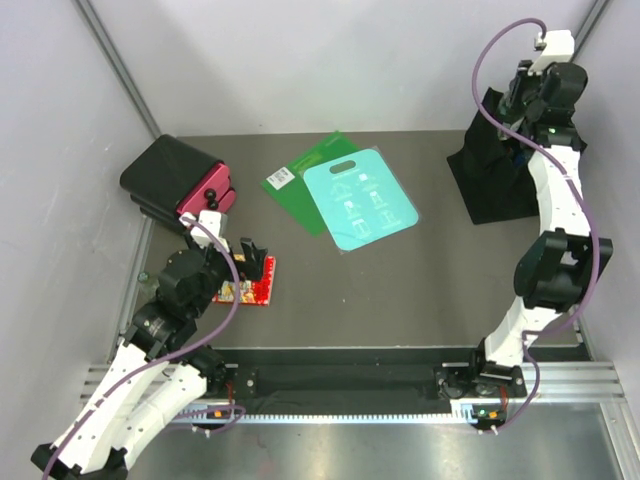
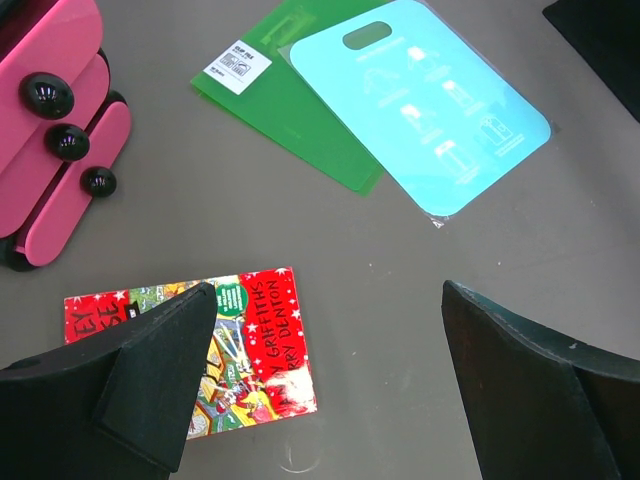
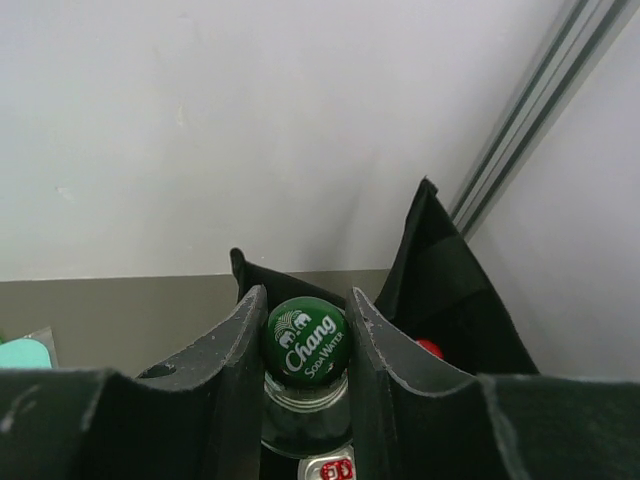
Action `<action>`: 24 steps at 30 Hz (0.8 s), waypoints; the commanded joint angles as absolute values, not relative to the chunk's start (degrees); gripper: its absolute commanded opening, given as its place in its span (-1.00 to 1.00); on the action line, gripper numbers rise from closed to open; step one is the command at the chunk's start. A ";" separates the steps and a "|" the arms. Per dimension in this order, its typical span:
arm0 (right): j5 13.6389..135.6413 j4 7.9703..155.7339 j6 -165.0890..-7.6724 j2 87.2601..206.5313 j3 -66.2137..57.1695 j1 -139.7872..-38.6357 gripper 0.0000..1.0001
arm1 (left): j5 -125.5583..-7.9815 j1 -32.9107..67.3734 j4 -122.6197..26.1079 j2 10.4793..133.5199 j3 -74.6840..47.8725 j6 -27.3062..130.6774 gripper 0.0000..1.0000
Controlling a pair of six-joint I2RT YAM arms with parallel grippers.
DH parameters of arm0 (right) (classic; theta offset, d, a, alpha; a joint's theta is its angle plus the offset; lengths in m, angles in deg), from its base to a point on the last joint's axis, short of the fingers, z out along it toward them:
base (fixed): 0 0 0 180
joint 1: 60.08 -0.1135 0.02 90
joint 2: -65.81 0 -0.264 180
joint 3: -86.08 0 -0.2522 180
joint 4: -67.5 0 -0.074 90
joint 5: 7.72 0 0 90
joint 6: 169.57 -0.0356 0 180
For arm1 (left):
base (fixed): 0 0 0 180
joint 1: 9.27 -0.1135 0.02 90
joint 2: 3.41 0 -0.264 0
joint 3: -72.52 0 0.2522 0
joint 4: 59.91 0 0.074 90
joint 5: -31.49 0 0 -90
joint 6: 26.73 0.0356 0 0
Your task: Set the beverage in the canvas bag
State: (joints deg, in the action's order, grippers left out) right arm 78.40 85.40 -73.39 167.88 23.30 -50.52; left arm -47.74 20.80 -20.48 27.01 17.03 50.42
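Green-capped glass bottle [image 3: 305,345] clamped in my right hand [image 3: 305,300] at the mouth of the black canvas bag [image 3: 440,290].

My right fingers [image 3: 235,350] pressed both sides of the bottle just under the Chang cap. The bag's soft walls rose behind and to the right of it, at the far right of the tabletop [image 1: 400,290]. How deep the bottle's base sat in the bag could not be determined. My left hand [image 2: 328,290] was spread apart and held nothing, above a red book [image 2: 265,340] near the left edge. A pink-and-black case [image 1: 175,180] lay beyond the book. A green sheet [image 1: 300,180] and a teal board [image 1: 360,205] lay overlapping at mid-tabletop.
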 commanded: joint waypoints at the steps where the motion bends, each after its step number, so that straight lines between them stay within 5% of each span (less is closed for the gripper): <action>1: 75.87 69.13 -73.94 167.24 24.79 -49.80 -1.00 | -47.70 20.88 -23.56 27.35 16.84 51.22 0.96; 24: 75.34 64.38 -72.98 172.43 25.92 -48.22 -1.00 | -47.70 20.88 -23.74 28.76 16.93 51.49 0.96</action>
State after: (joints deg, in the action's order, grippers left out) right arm 75.91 71.34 -74.11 173.38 19.89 -50.00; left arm -47.72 20.80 -20.50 28.60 17.03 51.01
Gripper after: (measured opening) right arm 0.309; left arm 0.982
